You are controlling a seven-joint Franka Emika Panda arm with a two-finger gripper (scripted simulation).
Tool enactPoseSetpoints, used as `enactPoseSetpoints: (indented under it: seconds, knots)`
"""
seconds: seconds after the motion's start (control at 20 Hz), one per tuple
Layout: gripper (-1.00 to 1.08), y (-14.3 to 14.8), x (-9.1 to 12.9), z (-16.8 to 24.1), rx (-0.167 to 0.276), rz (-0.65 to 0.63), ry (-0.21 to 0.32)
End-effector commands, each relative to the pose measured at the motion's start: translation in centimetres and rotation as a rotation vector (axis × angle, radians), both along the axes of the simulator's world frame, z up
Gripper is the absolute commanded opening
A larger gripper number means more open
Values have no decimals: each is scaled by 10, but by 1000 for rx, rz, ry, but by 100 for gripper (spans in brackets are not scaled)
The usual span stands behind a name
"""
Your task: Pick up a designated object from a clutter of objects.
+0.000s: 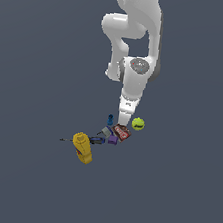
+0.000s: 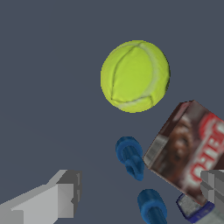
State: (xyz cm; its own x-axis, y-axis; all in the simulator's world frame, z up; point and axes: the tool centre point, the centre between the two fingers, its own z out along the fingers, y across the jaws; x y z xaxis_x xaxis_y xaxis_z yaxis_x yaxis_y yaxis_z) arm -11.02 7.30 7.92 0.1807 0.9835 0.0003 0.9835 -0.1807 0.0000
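Nothing lifted yet, by my read: the pick is in its approach stage, with closing and lifting all left to do. From the wrist view my gripper point(image 2: 135, 194) stands wide open, one finger point(image 2: 48, 201) at one side of the frame and the other point(image 2: 213, 186) at the far side, with nothing between them gripped. Two blue pieces lie in that gap. The nearer-centre one point(image 2: 130, 156) looks stubby and tapering, so I take it for the target; the second blue piece point(image 2: 152, 205) sits close by at the frame edge, and I cannot tell its shape for sure. The target lies on the floor just beside the red-brown packet point(image 2: 188, 151), apart from the ball point(image 2: 134, 76). In the exterior view only one blue piece point(image 1: 110, 119) shows, and which of the two it is I cannot tell. There the arm point(image 1: 131, 76) reaches down steeply from above, wrist pointing at the heap's edge between the ball point(image 1: 138, 123) and the packet point(image 1: 121, 132). The yellow bottle point(image 1: 83, 147) lies well off to the exterior view's left, out of my way.
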Motion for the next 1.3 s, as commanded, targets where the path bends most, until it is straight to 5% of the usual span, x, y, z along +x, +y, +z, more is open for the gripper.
enactPoseSetpoints:
  seconds: [0.0,0.5,0.55,1.25]
  knots:
    - [100,0,-1,-10,0,1,0]
    - [100,0,-1,-32,0,3,0]
    - [-100,0,-1,-32,0,3,0]
    - [-100,1,-1,-29,0,3,0]
